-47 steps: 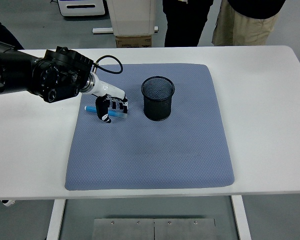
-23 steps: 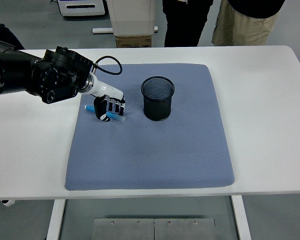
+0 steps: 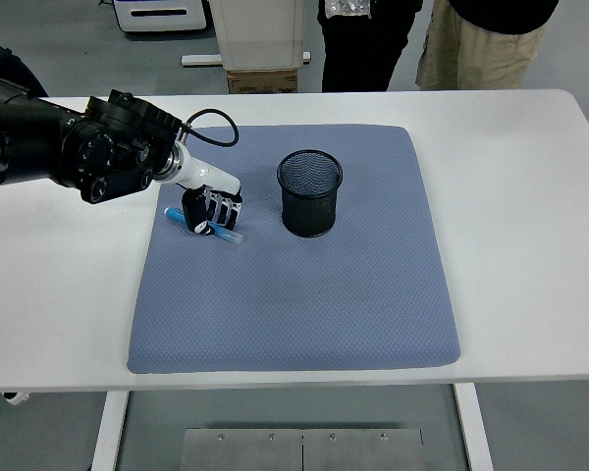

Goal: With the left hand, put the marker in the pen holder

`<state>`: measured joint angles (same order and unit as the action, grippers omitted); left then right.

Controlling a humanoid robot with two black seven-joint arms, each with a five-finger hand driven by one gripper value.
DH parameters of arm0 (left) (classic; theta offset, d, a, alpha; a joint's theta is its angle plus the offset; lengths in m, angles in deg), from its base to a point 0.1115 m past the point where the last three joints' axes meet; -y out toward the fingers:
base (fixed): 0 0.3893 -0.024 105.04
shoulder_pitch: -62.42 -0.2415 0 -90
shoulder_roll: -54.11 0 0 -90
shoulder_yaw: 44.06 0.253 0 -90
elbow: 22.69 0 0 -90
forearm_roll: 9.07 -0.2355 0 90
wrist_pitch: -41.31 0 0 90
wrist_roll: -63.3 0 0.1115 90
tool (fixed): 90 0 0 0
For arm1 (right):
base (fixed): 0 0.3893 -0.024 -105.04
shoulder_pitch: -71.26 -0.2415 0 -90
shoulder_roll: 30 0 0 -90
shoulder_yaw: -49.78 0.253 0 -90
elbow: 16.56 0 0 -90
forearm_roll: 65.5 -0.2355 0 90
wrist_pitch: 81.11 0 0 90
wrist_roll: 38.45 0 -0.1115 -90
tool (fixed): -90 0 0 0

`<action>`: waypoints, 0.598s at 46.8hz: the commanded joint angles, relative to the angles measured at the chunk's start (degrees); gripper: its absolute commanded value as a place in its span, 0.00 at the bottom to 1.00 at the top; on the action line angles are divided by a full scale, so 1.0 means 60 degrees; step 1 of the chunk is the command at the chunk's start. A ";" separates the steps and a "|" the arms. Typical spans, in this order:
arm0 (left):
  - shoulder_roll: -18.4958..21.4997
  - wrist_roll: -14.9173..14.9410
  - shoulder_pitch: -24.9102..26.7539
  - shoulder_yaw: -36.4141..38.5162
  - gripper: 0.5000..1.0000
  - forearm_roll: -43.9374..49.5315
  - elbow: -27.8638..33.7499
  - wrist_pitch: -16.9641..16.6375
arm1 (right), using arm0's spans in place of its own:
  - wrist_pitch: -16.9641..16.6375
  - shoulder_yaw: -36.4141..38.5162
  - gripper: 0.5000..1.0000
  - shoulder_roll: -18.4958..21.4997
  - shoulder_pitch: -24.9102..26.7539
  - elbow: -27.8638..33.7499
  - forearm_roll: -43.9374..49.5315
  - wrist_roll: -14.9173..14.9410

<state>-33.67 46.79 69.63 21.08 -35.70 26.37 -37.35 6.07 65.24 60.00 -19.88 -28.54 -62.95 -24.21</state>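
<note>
Tilting now, the blue marker (image 3: pixel 208 225) had swung its right end lower than a second ago, left hand (image 3: pixel 208 209) curled tight around it on the grey mat (image 3: pixel 304 294). Black mesh pen holder (image 3: pixel 310 192) stood just right, bare mat between. White counter (image 3: pixel 530 216) lay open all round.

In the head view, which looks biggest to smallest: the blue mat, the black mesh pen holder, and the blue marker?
1. Blue mat, by far the largest.
2. Pen holder.
3. Marker, smallest, though the left hand hides its middle, so its full length is unsure.
</note>
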 commanded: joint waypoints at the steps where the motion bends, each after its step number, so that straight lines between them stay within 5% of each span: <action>1: -0.0004 -0.0001 0.0000 -0.0003 0.11 0.0001 -0.0016 -0.0001 | 0.0000 0.0002 1.00 0.0000 0.0000 0.0005 0.0000 -0.0001; 18: 0.0026 -0.0001 -0.0029 -0.0017 0.17 0.0001 -0.0031 -0.0030 | 0.0000 0.0002 1.00 0.0000 0.0000 0.0005 0.0000 -0.0001; 28: 0.0040 -0.0016 -0.0015 -0.0017 0.28 0.0001 -0.0031 0.0072 | 0.0000 0.0002 1.00 0.0000 0.0000 -0.0010 0.0000 -0.0001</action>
<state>-33.44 46.72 69.45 20.97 -35.70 26.15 -37.26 6.07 65.20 60.00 -19.88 -28.52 -62.95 -24.21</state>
